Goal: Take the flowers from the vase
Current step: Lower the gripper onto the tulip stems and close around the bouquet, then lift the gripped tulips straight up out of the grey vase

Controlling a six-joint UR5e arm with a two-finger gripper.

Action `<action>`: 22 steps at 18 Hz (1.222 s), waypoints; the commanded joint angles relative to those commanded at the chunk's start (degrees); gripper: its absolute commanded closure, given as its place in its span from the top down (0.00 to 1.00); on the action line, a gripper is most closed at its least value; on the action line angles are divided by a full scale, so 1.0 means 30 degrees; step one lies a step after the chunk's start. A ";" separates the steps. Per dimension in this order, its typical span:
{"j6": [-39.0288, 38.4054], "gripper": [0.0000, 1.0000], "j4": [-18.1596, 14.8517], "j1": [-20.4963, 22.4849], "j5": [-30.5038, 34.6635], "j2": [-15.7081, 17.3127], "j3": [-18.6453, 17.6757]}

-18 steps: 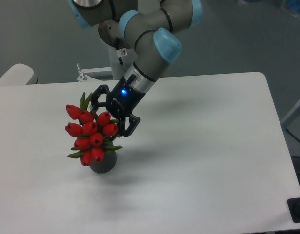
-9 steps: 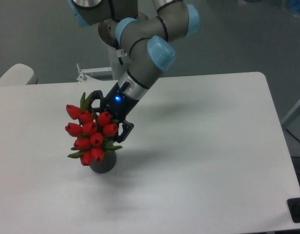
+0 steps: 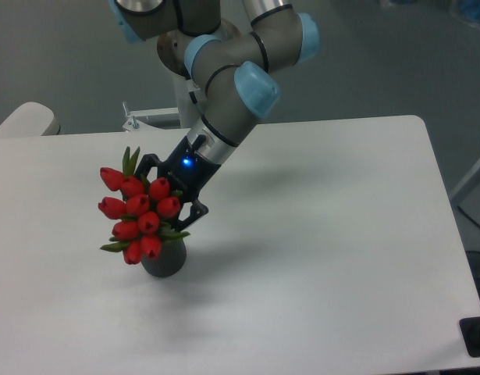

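The flowers point(image 3: 137, 216), a bunch of red tulip buds with green leaves, stand in the dark grey vase point(image 3: 165, 262) on the left half of the white table point(image 3: 325, 234) and lean to the left. My gripper point(image 3: 171, 189) reaches in from the upper right, right behind the bunch. Its black fingers point(image 3: 194, 211) are spread, one above the top buds and one at the lower right of the bunch. The fingertips are partly hidden by the buds. The vase's rim is hidden by leaves.
The arm's base and a metal bracket point(image 3: 142, 119) stand at the table's back edge. A pale rounded object point(image 3: 25, 121) sits off the back left corner. A black item point(image 3: 475, 337) shows at the lower right corner.
My gripper has moved left and down, closer in around the bunch. The flowers have shifted a little to the left and lean more; the vase stays in place.
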 joint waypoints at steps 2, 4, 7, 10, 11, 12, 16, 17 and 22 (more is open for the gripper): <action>0.0000 0.28 0.0000 0.0058 -0.0029 0.0000 0.0000; -0.0029 0.28 0.0000 0.0117 -0.0029 0.0000 0.0000; -0.0059 0.28 0.0000 0.0204 -0.0203 0.0029 0.0029; -0.0380 0.28 -0.0029 0.0585 -0.1052 0.0175 0.0437; -0.0700 0.28 -0.0058 0.0615 -0.1112 0.0292 0.0613; -0.1080 0.28 -0.0059 0.0673 -0.1142 0.0380 0.0760; -0.2488 0.28 -0.0088 0.0703 -0.1346 0.0906 0.1406; -0.2693 0.28 -0.0088 0.0703 -0.1376 0.1169 0.1464; -0.3572 0.28 -0.0088 0.1229 -0.2108 0.2049 0.2195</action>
